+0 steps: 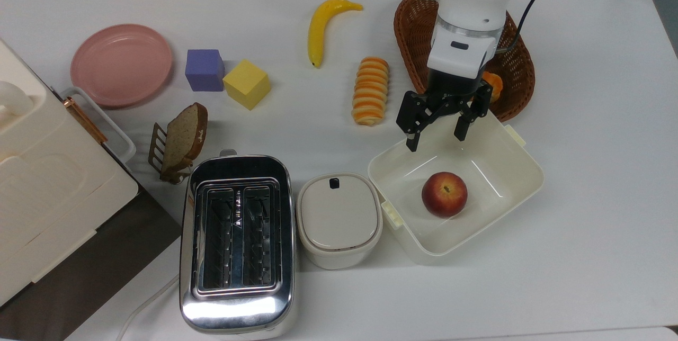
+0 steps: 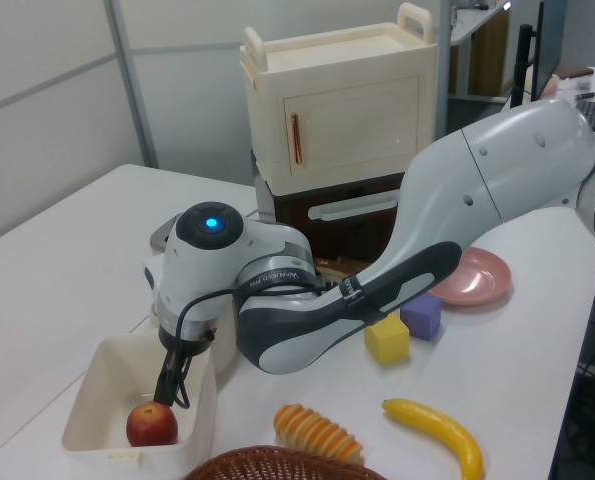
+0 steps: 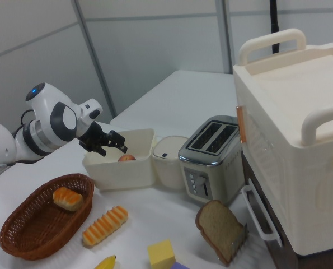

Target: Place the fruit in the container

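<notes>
The apple (image 1: pixel 444 194) lies on the floor of the cream-white tub (image 1: pixel 522 169), stem dimple up, free of the gripper (image 1: pixel 437 134). The gripper hangs above the tub's far edge in the top view – its two black fingers are spread apart and hold nothing. Just beside the tub, on the top view's left, stands the small lidded pot (image 1: pixel 339 219), and the wicker basket (image 1: pixel 516 73) is behind the arm.
</notes>
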`<control>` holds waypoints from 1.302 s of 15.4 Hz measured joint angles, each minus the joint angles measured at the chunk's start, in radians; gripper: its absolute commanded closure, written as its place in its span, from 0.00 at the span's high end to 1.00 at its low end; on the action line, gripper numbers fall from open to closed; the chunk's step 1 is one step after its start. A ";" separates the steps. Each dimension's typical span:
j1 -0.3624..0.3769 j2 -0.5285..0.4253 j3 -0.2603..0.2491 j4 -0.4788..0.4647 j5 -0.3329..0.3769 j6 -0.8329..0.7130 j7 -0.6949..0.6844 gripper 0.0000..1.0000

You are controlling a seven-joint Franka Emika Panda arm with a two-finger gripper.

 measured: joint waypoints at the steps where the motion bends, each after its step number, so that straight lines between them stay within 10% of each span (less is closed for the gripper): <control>1: -0.003 -0.002 0.000 0.002 0.000 0.000 0.013 1.00; 10: -0.170 -0.433 -0.035 0.045 0.322 -0.837 0.001 1.00; 16: -0.187 -0.491 -0.286 0.019 0.419 -0.834 -0.114 1.00; 20: -0.182 -0.488 -0.300 0.019 0.483 -0.831 -0.146 1.00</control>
